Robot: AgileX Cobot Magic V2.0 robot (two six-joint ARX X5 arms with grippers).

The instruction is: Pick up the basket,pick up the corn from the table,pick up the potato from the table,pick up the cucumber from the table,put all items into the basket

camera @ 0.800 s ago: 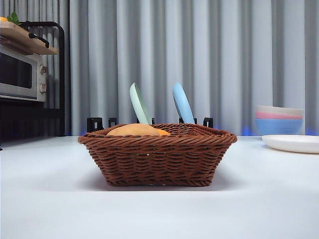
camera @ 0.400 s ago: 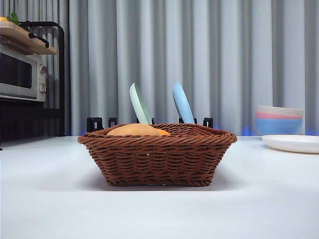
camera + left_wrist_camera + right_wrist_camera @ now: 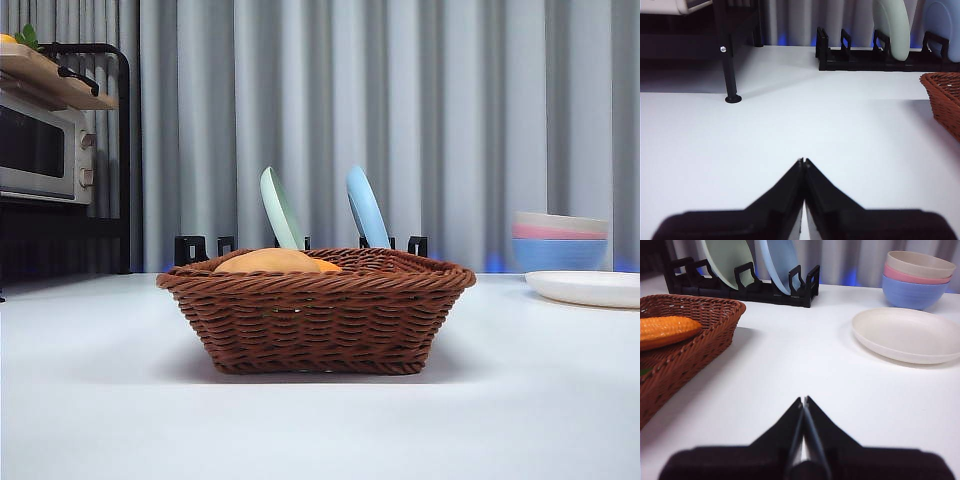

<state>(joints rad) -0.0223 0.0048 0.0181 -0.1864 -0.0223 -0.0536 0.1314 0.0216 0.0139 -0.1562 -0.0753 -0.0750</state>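
Observation:
The brown wicker basket [image 3: 316, 312] stands on the white table [image 3: 320, 430] in the middle of the front view. Over its rim rises the tan potato [image 3: 266, 262], with an orange bit of the corn [image 3: 327, 266] beside it. In the right wrist view the corn [image 3: 667, 330] lies inside the basket [image 3: 700, 340]. The cucumber is hidden. My left gripper [image 3: 803, 161] is shut and empty above bare table, with the basket's corner [image 3: 945, 100] off to one side. My right gripper [image 3: 803, 400] is shut and empty too, over the table beside the basket.
A black rack [image 3: 300, 245] with a green plate [image 3: 280, 208] and a blue plate [image 3: 366, 208] stands behind the basket. Stacked bowls [image 3: 560, 240] and a white plate [image 3: 585, 288] sit at the right. A microwave [image 3: 45, 150] on a black stand is at the left.

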